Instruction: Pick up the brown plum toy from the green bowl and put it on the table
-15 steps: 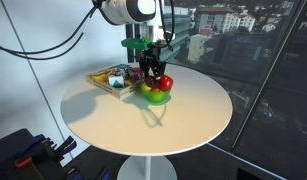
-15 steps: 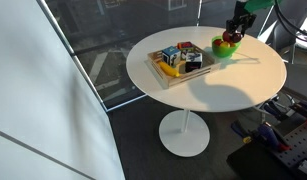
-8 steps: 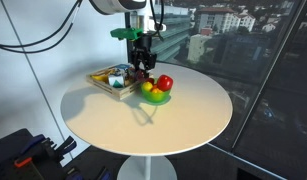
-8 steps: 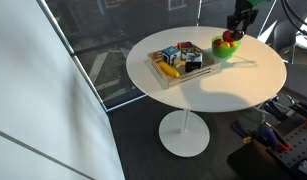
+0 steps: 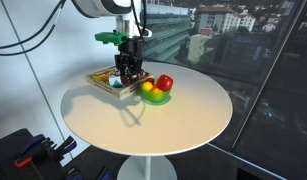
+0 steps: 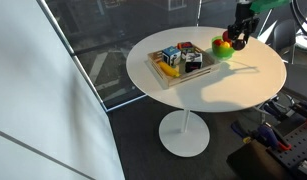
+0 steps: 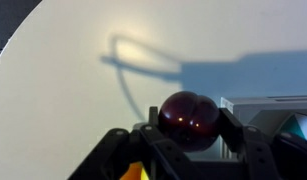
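Note:
In the wrist view my gripper (image 7: 188, 128) is shut on the brown plum toy (image 7: 188, 116), a dark maroon round fruit held between both fingers above the cream table (image 7: 73, 90). In both exterior views the gripper (image 5: 130, 74) (image 6: 239, 36) hangs above the table beside the green bowl (image 5: 157, 98) (image 6: 224, 52). The bowl holds a red fruit (image 5: 165, 82) and a yellow fruit (image 5: 150, 90). The plum can be made out between the fingers in both exterior views.
A wooden tray (image 5: 103, 75) (image 6: 165, 74) with several small toys stands next to the bowl; its corner shows in the wrist view (image 7: 265, 108). The round table's edge (image 5: 143, 150) is near. Windows and dark equipment surround the table.
My gripper has lifted off the green bowl and moved sideways toward the wooden tray, carrying the brown plum toy. The red and yellow fruits stay in the bowl.

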{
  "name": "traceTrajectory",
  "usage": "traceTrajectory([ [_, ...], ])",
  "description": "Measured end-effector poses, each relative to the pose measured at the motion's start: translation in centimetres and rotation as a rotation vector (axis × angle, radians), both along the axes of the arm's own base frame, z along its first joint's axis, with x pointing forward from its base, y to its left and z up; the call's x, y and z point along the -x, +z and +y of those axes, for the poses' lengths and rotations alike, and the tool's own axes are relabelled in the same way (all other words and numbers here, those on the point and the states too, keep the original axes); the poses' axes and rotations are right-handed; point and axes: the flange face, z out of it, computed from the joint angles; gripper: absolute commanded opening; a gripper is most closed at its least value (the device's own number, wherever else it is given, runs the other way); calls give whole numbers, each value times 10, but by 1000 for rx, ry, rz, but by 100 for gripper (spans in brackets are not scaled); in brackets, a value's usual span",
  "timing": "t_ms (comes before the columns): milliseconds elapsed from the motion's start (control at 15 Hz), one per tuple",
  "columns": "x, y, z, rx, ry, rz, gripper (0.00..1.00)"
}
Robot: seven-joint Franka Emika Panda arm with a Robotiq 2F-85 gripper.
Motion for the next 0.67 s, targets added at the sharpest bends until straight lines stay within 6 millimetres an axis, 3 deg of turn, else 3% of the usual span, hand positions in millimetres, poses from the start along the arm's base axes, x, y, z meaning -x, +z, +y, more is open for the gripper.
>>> traceTrajectory([
  [667,29,-47,6,-7,14,-56,36],
])
